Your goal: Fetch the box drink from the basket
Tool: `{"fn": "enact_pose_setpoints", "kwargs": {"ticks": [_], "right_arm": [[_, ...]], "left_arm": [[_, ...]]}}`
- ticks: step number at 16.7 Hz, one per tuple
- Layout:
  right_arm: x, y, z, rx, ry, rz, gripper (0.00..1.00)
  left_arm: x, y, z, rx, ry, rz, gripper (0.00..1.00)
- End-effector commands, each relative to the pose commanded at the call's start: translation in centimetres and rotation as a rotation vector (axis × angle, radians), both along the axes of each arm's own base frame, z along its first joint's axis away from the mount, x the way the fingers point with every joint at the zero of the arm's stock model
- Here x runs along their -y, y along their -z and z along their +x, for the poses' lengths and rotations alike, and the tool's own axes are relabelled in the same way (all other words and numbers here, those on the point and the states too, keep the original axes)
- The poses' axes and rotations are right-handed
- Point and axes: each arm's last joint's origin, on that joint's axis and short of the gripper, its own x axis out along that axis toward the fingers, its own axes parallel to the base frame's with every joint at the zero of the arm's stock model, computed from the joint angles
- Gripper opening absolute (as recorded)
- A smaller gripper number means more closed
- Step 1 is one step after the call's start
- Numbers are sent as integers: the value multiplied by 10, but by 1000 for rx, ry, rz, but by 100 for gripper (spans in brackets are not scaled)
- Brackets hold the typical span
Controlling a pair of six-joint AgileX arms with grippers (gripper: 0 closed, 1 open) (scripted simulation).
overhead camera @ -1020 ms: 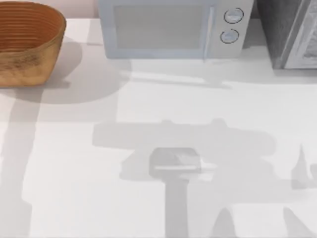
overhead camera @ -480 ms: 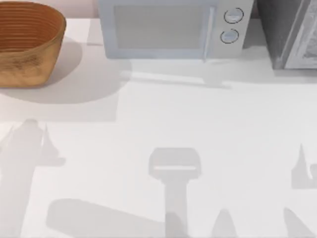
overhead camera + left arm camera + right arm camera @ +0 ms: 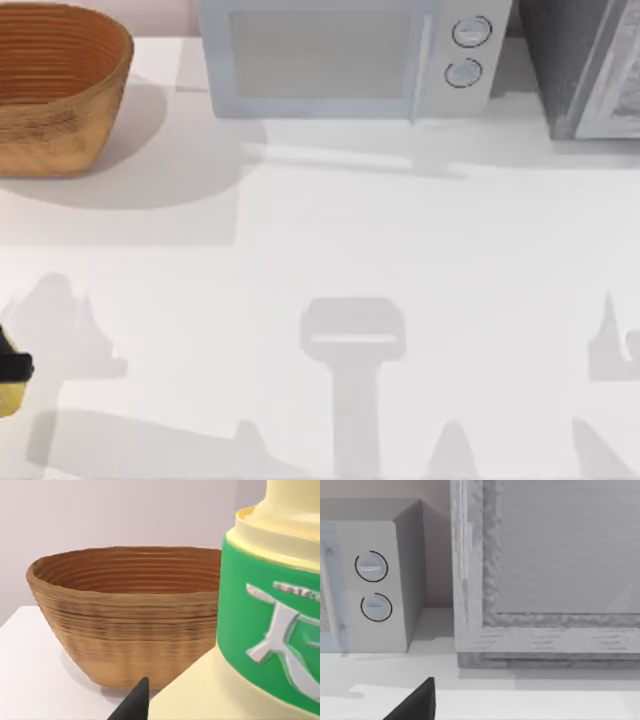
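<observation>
1. My left pincer [image 3: 8, 372], near the desk's [image 3: 330, 230] front-left edge and well clear of the basket [image 3: 55, 85], is clenched on the box drink [image 3: 260, 630].
2. The drink looks light, rigid and smooth-walled; I judge the labelled body the safest hold.
3. My right arm sits parked; its fingers I cannot tell.
</observation>
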Motion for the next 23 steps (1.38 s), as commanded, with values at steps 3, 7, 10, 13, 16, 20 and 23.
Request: {"fn": "enact_pose_setpoints", "kwargs": {"ticks": [3,7,10,13,16,20,23], "right_arm": [[0,0,0,0,0,0,100],[0,0,0,0,0,0,100],[0,0,0,0,0,0,100],[0,0,0,0,0,0,100],[0,0,0,0,0,0,100],[0,0,0,0,0,0,100],[0,0,0,0,0,0,100]], "left_arm": [[0,0,0,-3,-3,2,0],[2,-8,2,-18,-20,-14,0],[9,-33,10,-35,-66,-38,0],[23,-68,29,-48,-134,-58,0],[53,-104,62,-56,-215,-70,0],[127,-128,112,-59,-331,-69,0],[201,-119,137,-52,-416,-53,0]]}}
